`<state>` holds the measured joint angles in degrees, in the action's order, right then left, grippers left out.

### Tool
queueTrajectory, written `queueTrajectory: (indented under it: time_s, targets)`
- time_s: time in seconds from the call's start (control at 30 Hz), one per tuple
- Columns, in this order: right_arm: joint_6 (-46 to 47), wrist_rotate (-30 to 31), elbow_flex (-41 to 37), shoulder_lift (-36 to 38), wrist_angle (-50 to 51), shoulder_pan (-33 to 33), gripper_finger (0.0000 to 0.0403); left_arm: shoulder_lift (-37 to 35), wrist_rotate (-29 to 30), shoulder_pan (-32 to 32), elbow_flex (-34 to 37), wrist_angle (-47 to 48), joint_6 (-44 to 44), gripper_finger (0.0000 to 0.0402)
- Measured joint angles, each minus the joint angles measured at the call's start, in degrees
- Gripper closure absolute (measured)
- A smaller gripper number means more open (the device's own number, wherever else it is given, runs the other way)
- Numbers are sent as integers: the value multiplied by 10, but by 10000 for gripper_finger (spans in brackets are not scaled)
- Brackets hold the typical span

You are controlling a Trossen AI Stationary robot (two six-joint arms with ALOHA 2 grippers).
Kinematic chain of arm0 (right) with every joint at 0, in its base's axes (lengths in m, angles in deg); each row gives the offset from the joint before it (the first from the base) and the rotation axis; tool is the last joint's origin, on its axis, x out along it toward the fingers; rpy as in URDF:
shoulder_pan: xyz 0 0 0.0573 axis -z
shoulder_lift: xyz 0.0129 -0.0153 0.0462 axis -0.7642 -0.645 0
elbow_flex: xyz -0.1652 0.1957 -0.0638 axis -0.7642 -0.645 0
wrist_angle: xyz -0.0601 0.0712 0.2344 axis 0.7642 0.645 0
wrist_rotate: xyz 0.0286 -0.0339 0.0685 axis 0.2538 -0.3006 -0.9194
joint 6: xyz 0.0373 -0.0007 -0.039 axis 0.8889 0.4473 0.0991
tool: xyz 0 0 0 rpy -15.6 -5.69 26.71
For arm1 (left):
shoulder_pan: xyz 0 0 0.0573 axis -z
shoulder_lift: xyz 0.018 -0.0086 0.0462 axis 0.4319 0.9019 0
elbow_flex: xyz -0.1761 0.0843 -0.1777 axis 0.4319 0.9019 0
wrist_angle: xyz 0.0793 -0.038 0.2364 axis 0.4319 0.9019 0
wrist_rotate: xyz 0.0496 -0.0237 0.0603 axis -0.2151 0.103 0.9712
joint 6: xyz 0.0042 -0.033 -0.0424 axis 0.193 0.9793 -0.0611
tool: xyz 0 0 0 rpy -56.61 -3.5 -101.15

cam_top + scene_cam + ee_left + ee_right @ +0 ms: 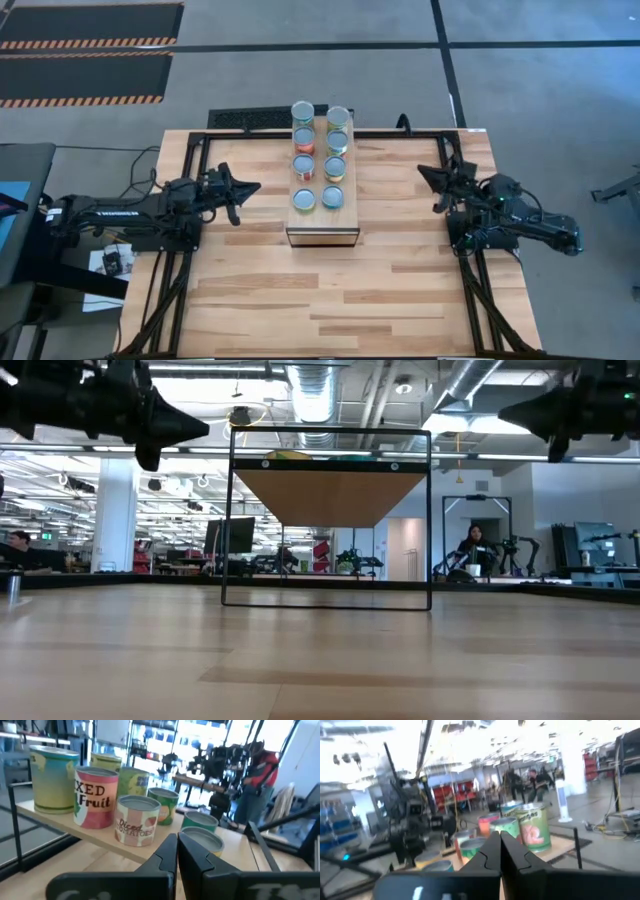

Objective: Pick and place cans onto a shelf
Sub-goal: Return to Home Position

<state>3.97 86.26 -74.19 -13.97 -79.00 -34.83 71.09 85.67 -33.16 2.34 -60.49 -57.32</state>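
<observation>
Several cans stand upright in two rows on the plank top of the light-wood shelf (322,215) at the table's middle, from a can at the far end (303,112) to one at the near end (332,197). The left wrist view shows their labels, among them a pink fruit can (96,797) and a tomato can (136,820). My left gripper (255,187) hovers shut and empty left of the shelf, pointing at it; it also shows in its own view (177,842). My right gripper (421,172) hovers shut and empty right of the shelf, as its own view shows (500,840).
The slatted wooden tabletop (330,295) lies bare between the shelf and the near edge. Black frame rails (170,290) run along both table sides. In the low view the shelf shows as a black frame (327,600), and a person (472,545) sits far behind.
</observation>
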Motion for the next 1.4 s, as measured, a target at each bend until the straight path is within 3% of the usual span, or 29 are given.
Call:
queueTrajectory:
  time_s: [0.2,0.57,0.73,0.9,1.07,1.4]
  targets:
    - [-15,15,-15,-15,-12,2,390,-10,2,-1,38,-66,-33,402]
    - [-2,13,-92,-1,-119,0,393,-92,3,-2,40,1,-62,401]
    - [-4,12,-92,-2,-114,0,393,-131,1,-2,46,37,-54,401]
    - [-13,11,-93,-3,-97,0,387,-175,-25,-1,106,14,-6,401]
    - [-22,9,-93,-3,-93,0,384,-200,-52,-2,106,81,2,401]
    - [-17,-2,-93,-3,-3,9,383,-218,-89,-7,106,81,-8,402]
